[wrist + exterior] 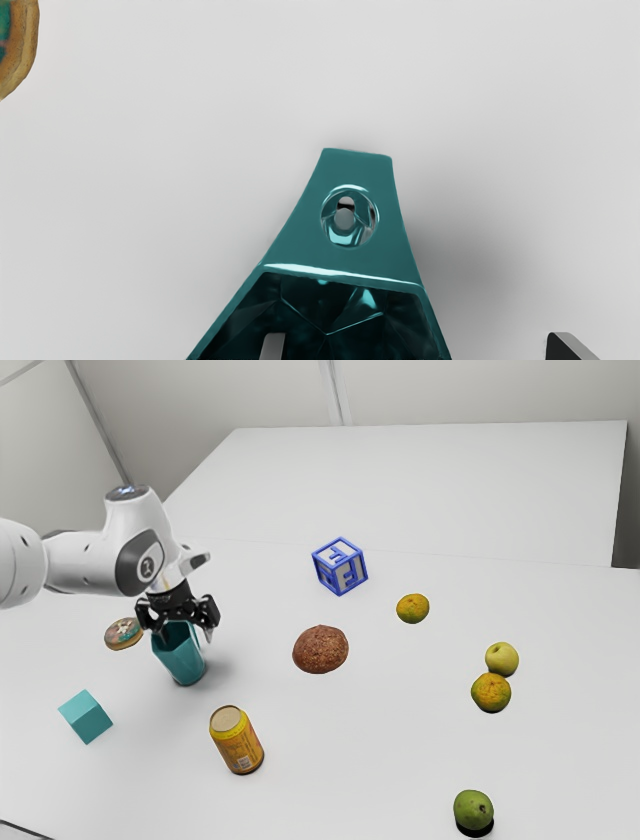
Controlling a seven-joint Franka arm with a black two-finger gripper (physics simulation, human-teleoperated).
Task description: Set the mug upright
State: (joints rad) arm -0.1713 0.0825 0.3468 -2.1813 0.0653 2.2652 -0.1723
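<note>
The teal mug stands on its base in the exterior view, opening upward, close under the black gripper. Its upper edge is partly hidden by the hand. In the wrist view the faceted mug shows its dark hollow and a flat teal part with a round hole. The gripper is open there, one fingertip over the mug's hollow and the other out beyond its side wall, with the rim between them. Whether either finger touches the mug cannot be told.
A donut lies close beside the mug, with a teal cube and a yellow can nearby. Farther along the white table are a brown lump, a blue letter block and several fruits, including a green one.
</note>
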